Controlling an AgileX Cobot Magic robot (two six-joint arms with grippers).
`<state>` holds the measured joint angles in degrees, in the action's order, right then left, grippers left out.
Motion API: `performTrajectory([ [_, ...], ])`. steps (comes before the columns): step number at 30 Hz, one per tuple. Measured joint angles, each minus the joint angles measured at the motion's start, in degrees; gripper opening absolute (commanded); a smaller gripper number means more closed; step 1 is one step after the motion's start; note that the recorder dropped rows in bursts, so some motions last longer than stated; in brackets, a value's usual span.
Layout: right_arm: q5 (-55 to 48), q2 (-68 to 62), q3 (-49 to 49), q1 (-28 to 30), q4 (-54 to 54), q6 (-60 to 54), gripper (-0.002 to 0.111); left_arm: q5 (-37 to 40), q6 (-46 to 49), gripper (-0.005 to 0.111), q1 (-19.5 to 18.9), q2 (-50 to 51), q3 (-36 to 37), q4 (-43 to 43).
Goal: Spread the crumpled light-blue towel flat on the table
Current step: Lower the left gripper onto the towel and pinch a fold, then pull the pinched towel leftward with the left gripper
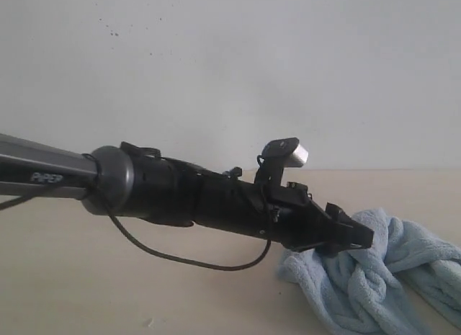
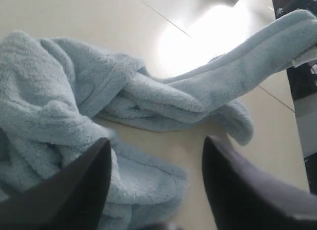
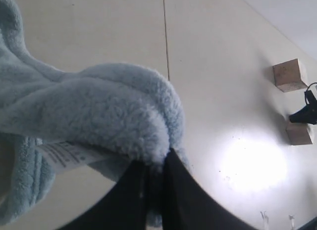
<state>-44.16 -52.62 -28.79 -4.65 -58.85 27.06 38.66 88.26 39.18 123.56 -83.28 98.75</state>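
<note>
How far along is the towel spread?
Done: nothing is flat yet. The towel lies bunched and twisted on the table. In hand: the right gripper is shut on one fold and holds that end raised, while the left gripper hangs open over the heap, gripping nothing. Left: a second grasp, pulling the ends apart, then laying it flat.
</note>
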Motion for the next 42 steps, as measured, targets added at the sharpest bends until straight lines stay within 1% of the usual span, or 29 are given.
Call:
performTrajectory([
  [4, 2.4, -0.1, 0.0, 0.39, -0.05, 0.47, 0.005, -1.17, -3.69, 0.053, 0.14, 4.55, -2.9, -1.95],
  [8, 4.46, -0.1, 0.0, 0.59, -0.05, 0.59, 0.005, -2.03, -4.95, 0.053, 0.22, 7.07, -4.6, -3.21],
  [14, 6.02, -0.1, 0.0, 0.59, -0.05, 0.59, 0.005, -4.05, -5.89, 0.053, 1.39, 9.51, -8.44, -3.34],
  [21, 6.77, -0.1, 0.0, 0.59, -0.05, 0.72, 0.005, -8.23, -6.37, 0.053, 1.61, 12.52, -12.38, -3.34],
  [27, 8.41, -0.1, 0.0, 0.59, -0.05, 1.25, 0.005, -9.27, -8.13, 0.053, 1.99, 15.82, -15.67, -3.34],
  [34, 9.11, -0.1, 0.0, 0.59, -0.05, 1.73, 0.005, -10.46, -10.58, 0.052, 3.57, 19.89, -21.15, -3.34],
  [36, 9.23, -0.1, 0.0, 0.59, -0.05, 1.73, 0.005, -10.9, -11.72, 0.048, 4.08, 20.94, -22.47, -3.48],
  [38, 9.36, -0.1, 0.0, 0.59, -0.05, 1.88, 0.005, -11.54, -13.02, 0.033, 4.53, 21.73, -23.39, -3.48],
  [40, 9.36, -0.1, 0.0, 0.59, -0.05, 1.88, 0.005, -12.33, -14.14, 0.012, 4.72, 22.15, -23.78, -3.59],
  [41, 9.36, -0.1, 0.0, 0.59, -0.05, 1.88, 0.005, -12.56, -14.51, 0.004, 4.72, 22.31, -23.93, -3.59],
  [42, 9.36, -0.1, 0.0, 0.59, -0.05, 1.88, 0.005, -12.65, -14.65, 0.005, 4.72, 22.31, -23.93, -3.76],
])
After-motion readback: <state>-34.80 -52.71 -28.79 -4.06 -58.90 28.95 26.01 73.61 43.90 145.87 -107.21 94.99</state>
